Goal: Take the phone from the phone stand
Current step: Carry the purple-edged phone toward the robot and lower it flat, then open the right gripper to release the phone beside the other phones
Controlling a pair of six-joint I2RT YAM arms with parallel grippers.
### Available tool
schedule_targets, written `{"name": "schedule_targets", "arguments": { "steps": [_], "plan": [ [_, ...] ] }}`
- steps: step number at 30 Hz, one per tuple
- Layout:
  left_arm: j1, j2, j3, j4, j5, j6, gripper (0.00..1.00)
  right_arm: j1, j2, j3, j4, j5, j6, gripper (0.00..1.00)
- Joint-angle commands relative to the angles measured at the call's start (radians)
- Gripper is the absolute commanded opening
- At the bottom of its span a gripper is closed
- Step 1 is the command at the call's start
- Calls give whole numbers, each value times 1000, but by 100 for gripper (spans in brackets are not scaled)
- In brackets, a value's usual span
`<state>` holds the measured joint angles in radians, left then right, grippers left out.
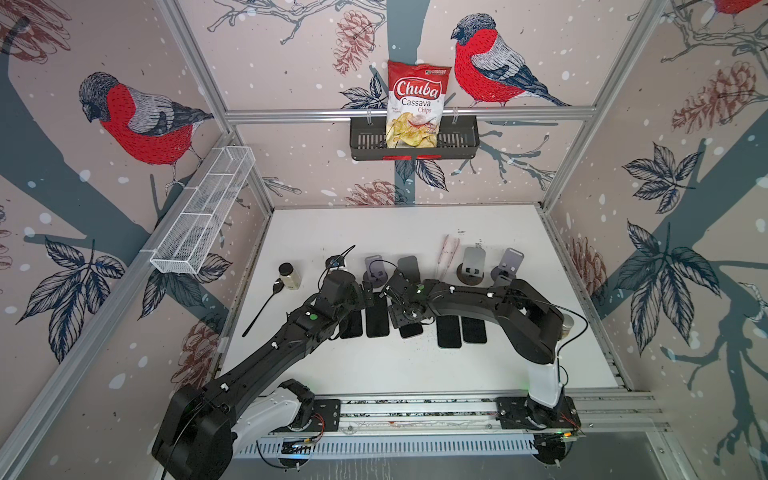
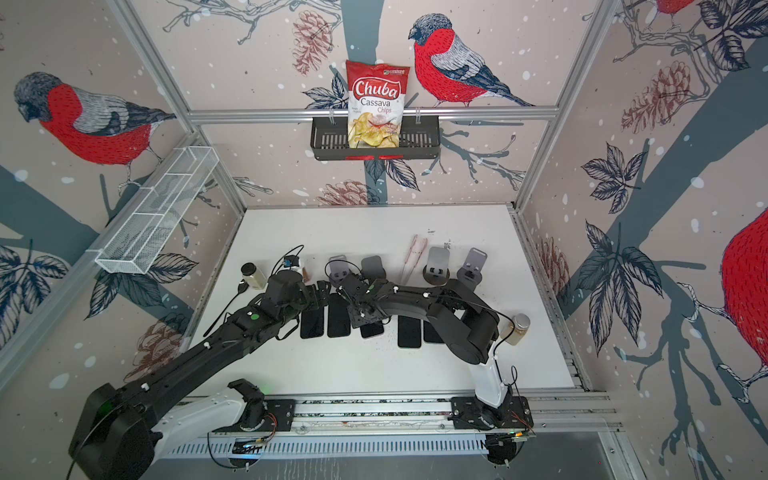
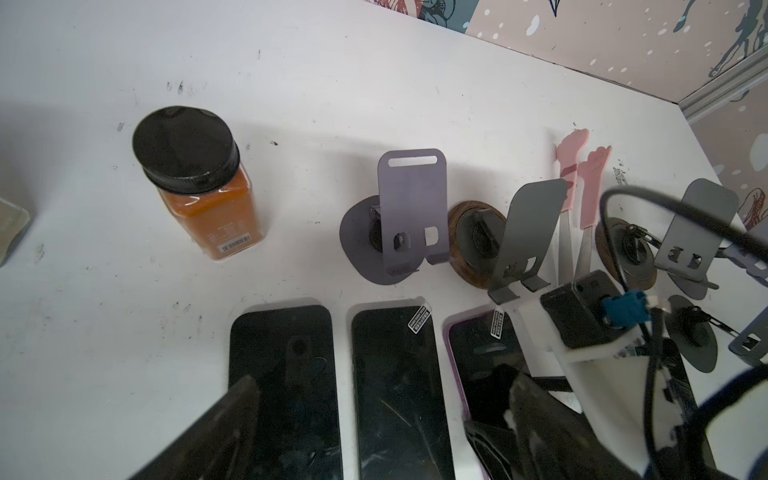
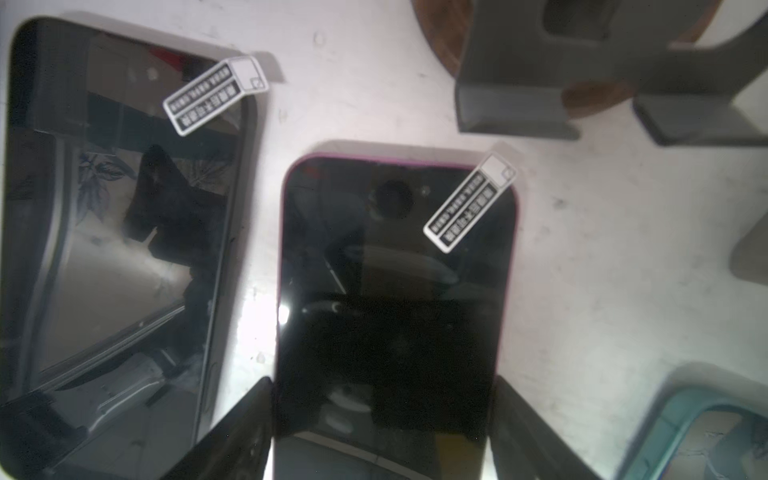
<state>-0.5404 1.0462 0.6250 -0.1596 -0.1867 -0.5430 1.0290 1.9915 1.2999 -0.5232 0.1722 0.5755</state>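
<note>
Right tool (image 4: 382,382) is straddling purple-edged phone (image 4: 395,270) lying flat on bench (image 4: 602,249); clamped or loose, cannot tell. Left tool (image 3: 382,378) is hovering spread apart above black phone (image 3: 390,340).

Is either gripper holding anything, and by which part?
Left gripper holds nothing. Right gripper brackets the purple-edged phone's side edges; grip cannot be told.

We see walls (image 1: 291,62) papered with red-breasted bullfinches, pine cones and leaves, framed by aluminium rails (image 1: 291,115). A black basket (image 1: 457,141) hangs on the back rail, holding a Chuba cassava chips bag (image 1: 417,99). A white wire basket (image 1: 199,216) hangs along the left wall. The white bench (image 1: 374,374) is evenly lit.
</note>
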Motion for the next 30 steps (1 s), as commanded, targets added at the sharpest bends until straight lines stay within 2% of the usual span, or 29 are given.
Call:
{"name": "schedule_targets", "arguments": {
  "steps": [1, 8, 11, 22, 27, 30],
  "plan": [
    [0, -5, -4, 54, -2, 22, 94, 1, 31, -10, -133, -53, 26, 79],
    [0, -6, -13, 63, -2, 20, 94, -1, 41, 11, -120, -69, 34, 79],
    [0, -17, -19, 63, -5, 18, 94, 0, 27, 14, -114, -58, 35, 84],
    [17, -73, -12, 31, -57, 20, 96, -10, -109, 63, -102, 39, -35, 99],
    [21, -84, 7, 8, -95, 22, 96, -9, -215, 30, -64, 66, -91, 99],
    [23, -84, 22, -17, -149, 22, 96, -17, -295, -9, -52, 133, -108, 99]
  ]
}}
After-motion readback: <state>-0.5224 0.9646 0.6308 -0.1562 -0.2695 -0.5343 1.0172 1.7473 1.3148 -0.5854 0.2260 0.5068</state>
